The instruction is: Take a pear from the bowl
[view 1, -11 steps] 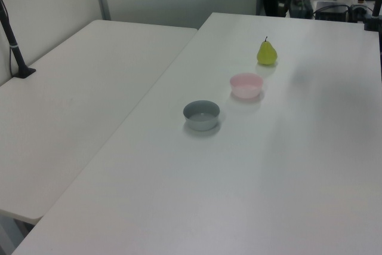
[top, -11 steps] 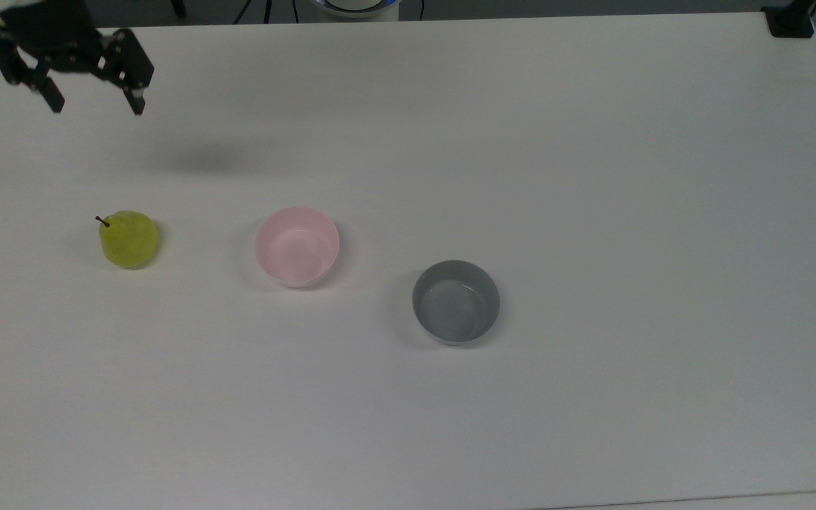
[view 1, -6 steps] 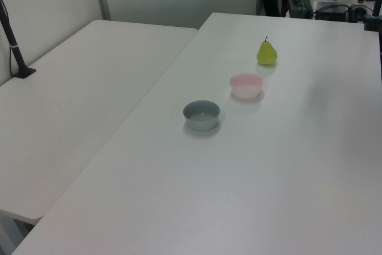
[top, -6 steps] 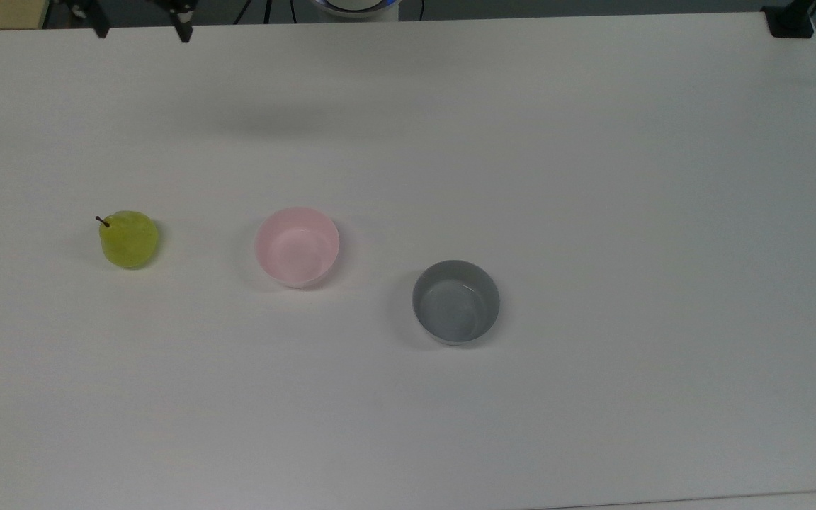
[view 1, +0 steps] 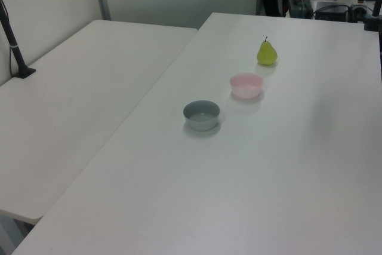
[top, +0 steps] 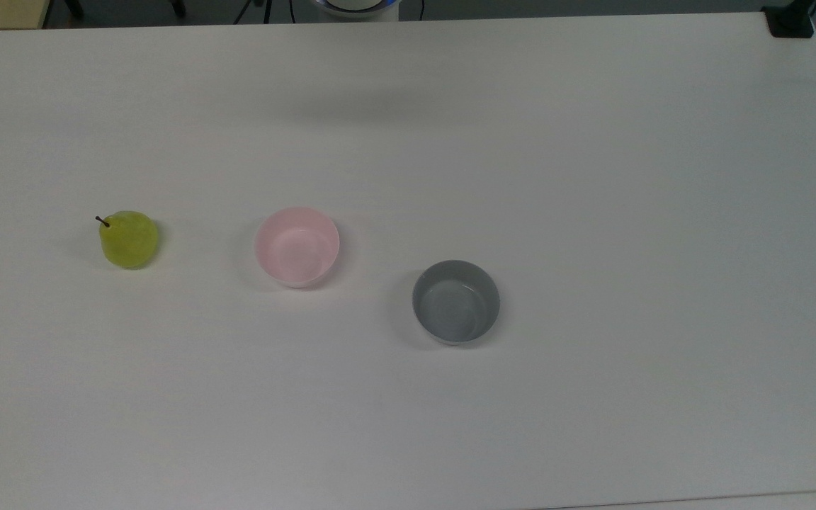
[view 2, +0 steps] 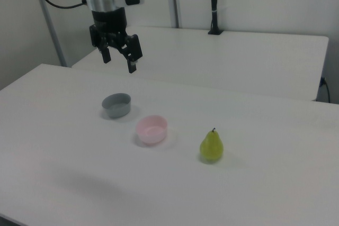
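Observation:
The yellow-green pear stands upright on the white table, outside any bowl, with its dark stem up. The pale pink bowl sits beside it and holds nothing. In the right view my gripper hangs open and high in the air, well above the table and up-left of the bowls, with nothing between its black fingers.
A grey bowl stands past the pink one, also with nothing in it. A second white table adjoins this one, carrying a black clamp post. The robot's base sits at the top view's upper edge.
My gripper has risen and drifted to the top view's right, leaving the top view entirely. Its shadow on the table slid the same way. Pear and bowls have not moved.

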You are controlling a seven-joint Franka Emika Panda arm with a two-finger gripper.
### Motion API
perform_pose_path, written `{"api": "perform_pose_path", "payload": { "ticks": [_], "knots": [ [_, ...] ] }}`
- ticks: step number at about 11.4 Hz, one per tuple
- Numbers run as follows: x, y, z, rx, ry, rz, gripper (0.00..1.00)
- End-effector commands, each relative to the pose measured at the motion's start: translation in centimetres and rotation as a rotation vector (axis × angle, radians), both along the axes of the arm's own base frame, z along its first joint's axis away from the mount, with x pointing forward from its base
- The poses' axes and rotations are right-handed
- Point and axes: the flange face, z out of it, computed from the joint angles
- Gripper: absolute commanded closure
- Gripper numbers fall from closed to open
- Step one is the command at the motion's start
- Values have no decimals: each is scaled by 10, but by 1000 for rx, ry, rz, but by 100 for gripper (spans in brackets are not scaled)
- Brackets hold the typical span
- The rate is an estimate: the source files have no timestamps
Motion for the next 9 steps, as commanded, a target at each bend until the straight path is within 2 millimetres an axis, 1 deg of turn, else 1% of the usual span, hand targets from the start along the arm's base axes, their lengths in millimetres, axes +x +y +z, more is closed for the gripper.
{"api": "perform_pose_path", "payload": {
  "ticks": [1,3,4,9],
  "knots": [
    [-5,13,-8,-6,14,83,0],
    [5,16,-8,-27,-38,115,0],
    [11,16,-11,-33,-53,120,0],
    [12,15,-11,-35,-55,120,0]
  ]
}}
